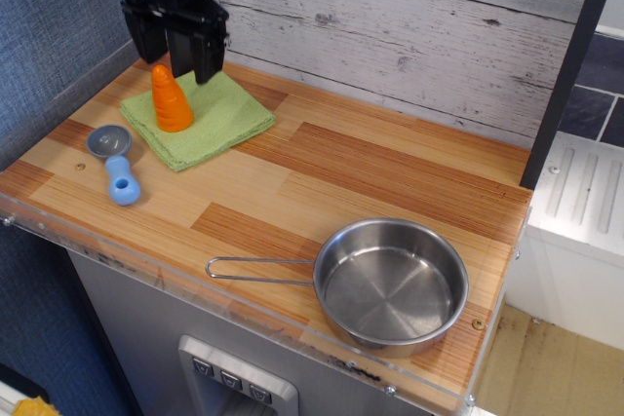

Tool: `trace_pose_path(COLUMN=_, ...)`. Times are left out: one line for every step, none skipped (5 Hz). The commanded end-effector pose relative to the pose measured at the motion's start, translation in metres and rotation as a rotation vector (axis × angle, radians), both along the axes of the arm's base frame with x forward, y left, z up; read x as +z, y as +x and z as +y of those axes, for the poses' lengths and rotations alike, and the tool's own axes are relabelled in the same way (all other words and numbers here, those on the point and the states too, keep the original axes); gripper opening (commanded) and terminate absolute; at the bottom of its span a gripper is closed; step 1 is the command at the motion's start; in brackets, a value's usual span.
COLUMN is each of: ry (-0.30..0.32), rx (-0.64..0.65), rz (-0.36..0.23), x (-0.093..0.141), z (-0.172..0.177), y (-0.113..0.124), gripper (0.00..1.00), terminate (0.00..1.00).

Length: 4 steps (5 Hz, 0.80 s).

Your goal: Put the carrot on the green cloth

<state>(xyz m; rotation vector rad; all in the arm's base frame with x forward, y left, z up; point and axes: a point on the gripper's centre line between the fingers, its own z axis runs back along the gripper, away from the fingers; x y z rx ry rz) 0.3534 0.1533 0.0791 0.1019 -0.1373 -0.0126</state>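
The orange toy carrot (pixel 171 99) stands upright, tip up, on the light green cloth (pixel 219 119) at the back left of the wooden counter. My black gripper (pixel 179 54) hangs just above the carrot's tip, open, with one finger on each side and nothing between them. It is not touching the carrot.
A light blue handled utensil (pixel 117 165) lies on the counter left of the cloth's front corner. A steel pan (pixel 390 284) with a wire handle sits at the front right. A plank wall runs along the back, a blue wall stands at the left.
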Motion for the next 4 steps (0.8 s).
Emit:
trace_pose_path(ry=0.036, rx=0.009, rz=-0.096, x=0.0411, z=0.0065, y=-0.0028, gripper=1.00, terminate=0.00)
trace_pose_path(ry=0.036, rx=0.009, rz=-0.096, x=0.0411, z=0.0065, y=-0.0028, gripper=1.00, terminate=0.00)
trace_pose_path(ry=0.036, rx=0.009, rz=-0.096, x=0.0411, z=0.0065, y=-0.0028, gripper=1.00, terminate=0.00)
trace_pose_path(ry=0.036, rx=0.009, rz=-0.096, x=0.0411, z=0.0065, y=-0.0028, gripper=1.00, terminate=1.00)
